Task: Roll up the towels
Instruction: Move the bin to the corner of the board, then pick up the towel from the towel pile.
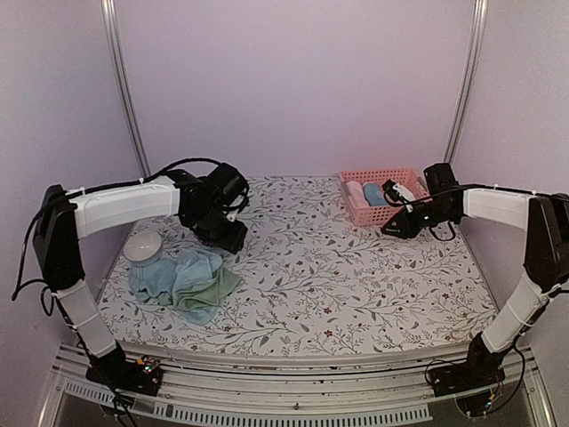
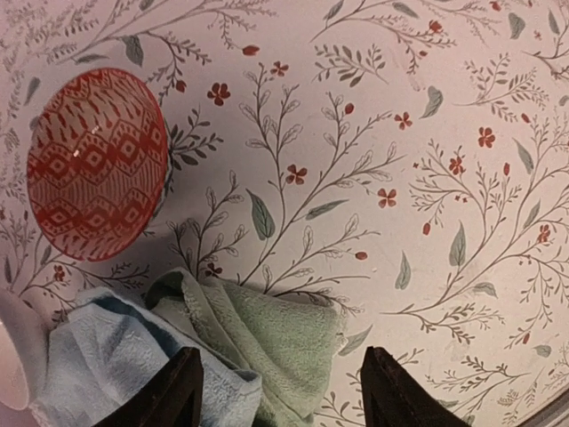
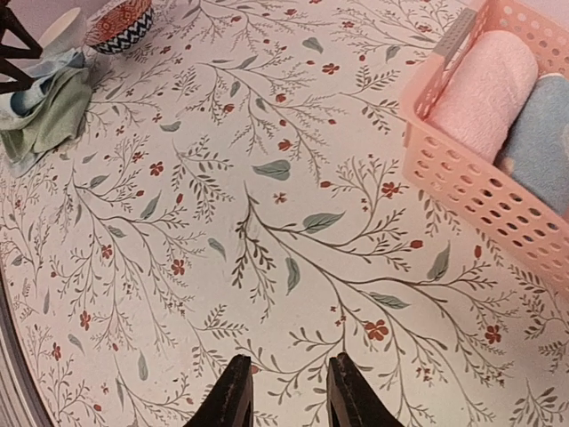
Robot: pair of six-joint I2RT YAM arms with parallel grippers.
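Across the whole scene runs the floral table [image 1: 311, 267], and the white bowl [image 1: 143, 247] near its left edge is my reference for everything. Left arm [image 1: 116, 206] arcs just behind the bowl; right arm [image 1: 507, 209] is well apart from it, way off right. The pink basket [image 1: 384, 194] also sits far to the bowl's right, with a pink roll [image 3: 484, 89] and a blue roll [image 3: 542, 142] inside.

Both towels are crumpled in one heap right up against the bowl's near side. The light blue towel [image 1: 156, 280] is closest and the green towel [image 1: 213, 286] is on the side away from the bowl.

A red patterned bowl [image 2: 96, 165] sits just beside the white one.

Left gripper [image 2: 283, 356] hangs near the bowl over the green towel's edge, fingers spread wide; can't tell if they touch cloth. Right gripper [image 3: 289, 360] is far from the bowl, fingers slightly parted over bare table.
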